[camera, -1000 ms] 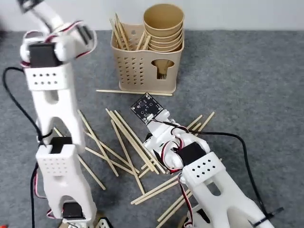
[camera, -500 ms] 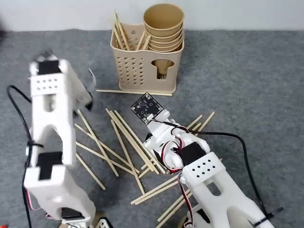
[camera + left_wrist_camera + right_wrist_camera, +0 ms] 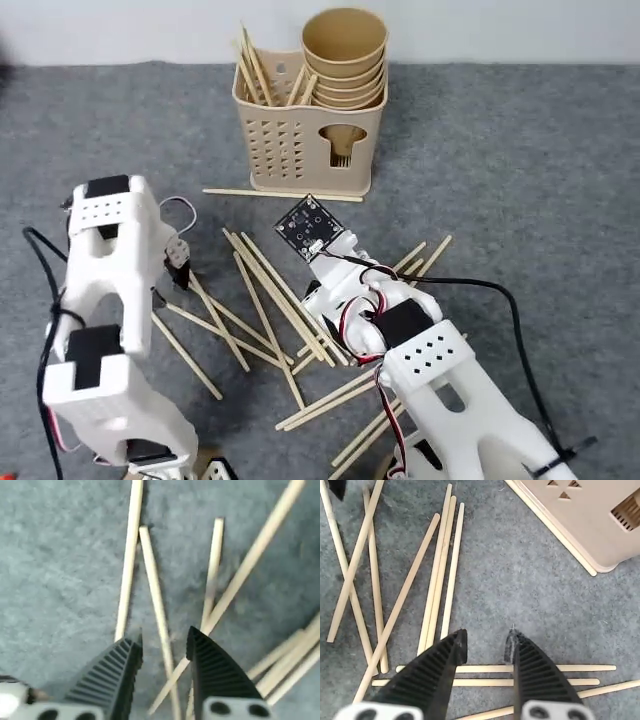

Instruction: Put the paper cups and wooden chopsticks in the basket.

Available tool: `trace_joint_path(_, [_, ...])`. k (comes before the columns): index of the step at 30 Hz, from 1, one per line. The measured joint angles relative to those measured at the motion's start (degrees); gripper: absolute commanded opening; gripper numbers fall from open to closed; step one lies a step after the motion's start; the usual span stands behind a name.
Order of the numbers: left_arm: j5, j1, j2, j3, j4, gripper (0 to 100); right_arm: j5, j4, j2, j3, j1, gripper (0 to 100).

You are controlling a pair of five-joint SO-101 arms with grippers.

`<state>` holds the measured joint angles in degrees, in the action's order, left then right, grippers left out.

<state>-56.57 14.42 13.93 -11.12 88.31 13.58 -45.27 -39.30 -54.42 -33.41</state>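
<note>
Many pale wooden chopsticks (image 3: pixel 270 310) lie loose on the grey felt mat (image 3: pixel 520 180). The stacked tan paper cups (image 3: pixel 345 60) already sit in the beige perforated plastic basket (image 3: pixel 290 150). Within 1 second the black ribbed left gripper (image 3: pixel 162 642) has dropped from high up to just over the sticks. Its jaws are narrowly parted and 1 stick runs between them, unclamped. The matching right gripper (image 3: pixel 487 637) has not moved and is slightly parted and empty, with the basket ahead of it. A pick-up looks imminent.

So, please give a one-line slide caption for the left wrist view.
Open left gripper poised over a wooden chopstick lying among others on grey carpet.
</note>
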Motion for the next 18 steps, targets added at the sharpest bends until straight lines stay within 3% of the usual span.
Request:
trace_joint_path(4, [-5.63,-0.18,2.99,-0.09,-0.88,14,0.00,0.00,0.00,0.00,0.00,14.4])
trace_joint_path(18, [-9.58,-9.32,3.43,-0.09,-3.16,14,0.00,0.00,0.00,0.00,0.00,14.4])
